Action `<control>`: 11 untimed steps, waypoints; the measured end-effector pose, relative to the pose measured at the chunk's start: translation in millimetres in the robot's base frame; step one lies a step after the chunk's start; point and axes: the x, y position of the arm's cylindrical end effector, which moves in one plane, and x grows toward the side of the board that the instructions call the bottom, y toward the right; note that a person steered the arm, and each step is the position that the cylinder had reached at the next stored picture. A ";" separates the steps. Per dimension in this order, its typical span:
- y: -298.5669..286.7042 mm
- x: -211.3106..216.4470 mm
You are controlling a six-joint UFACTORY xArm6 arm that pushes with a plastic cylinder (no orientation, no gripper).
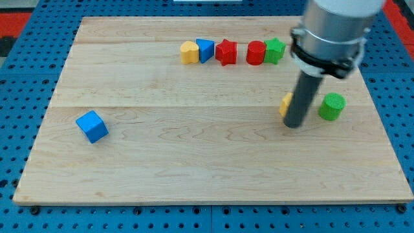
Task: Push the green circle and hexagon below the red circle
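Observation:
A green circle [332,106] lies at the view's right, below and to the right of the red circle [256,53]. A yellow block [285,103], probably the hexagon, is mostly hidden behind the rod. My tip [294,125] rests on the board just right of that yellow block and left of the green circle, touching or nearly touching the yellow one. The red circle sits in the top row with a green star [275,50] against its right side.
The top row also holds a yellow block [189,52], a blue block [205,50] and a red star [226,52]. A blue cube [92,126] lies at the view's left. The wooden board's right edge [387,129] is near the green circle.

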 end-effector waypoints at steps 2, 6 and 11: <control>-52.4 18.6; -90.0 -48.9; 124.9 -12.1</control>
